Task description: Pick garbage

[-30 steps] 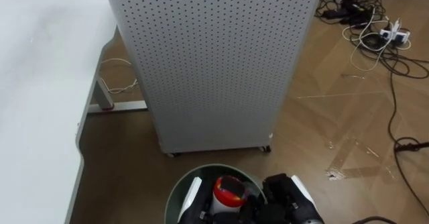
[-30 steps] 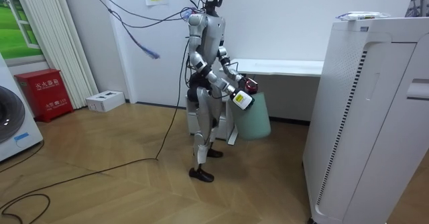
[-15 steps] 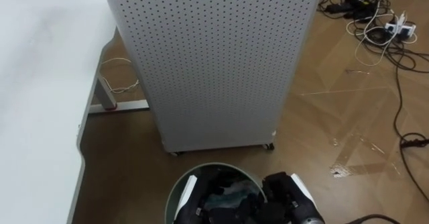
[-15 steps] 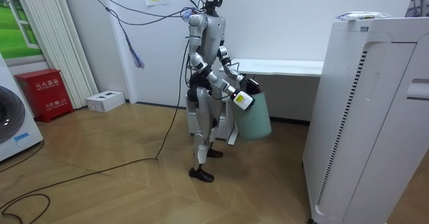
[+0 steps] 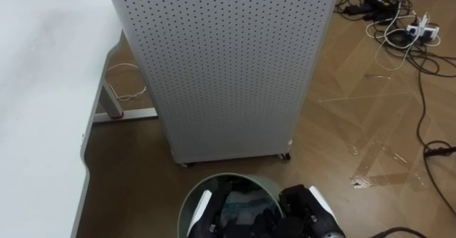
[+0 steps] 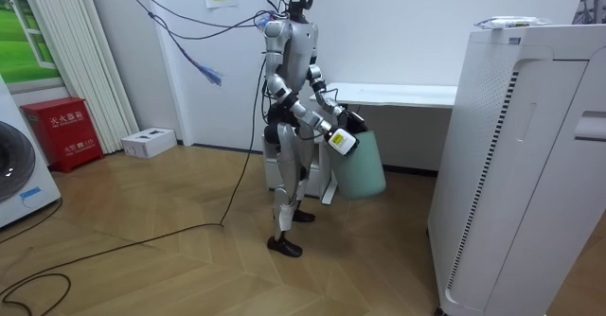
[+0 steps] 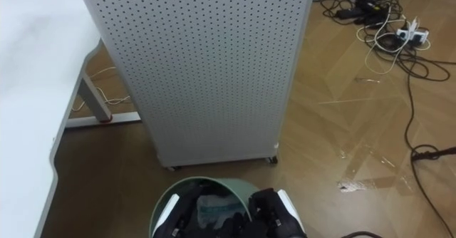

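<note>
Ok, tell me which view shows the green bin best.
The room view: the green bin appears whole from the side, off the floor in front of the robot. Both eye views look down into its mouth: rim and crumpled contents, the near part cut off at the bottom edge.

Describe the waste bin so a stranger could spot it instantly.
Find the tall white perforated panel on castors beside the white table. Before its base, held up at the robot's front, is a round pale green plastic bin, the only green container here.
</note>
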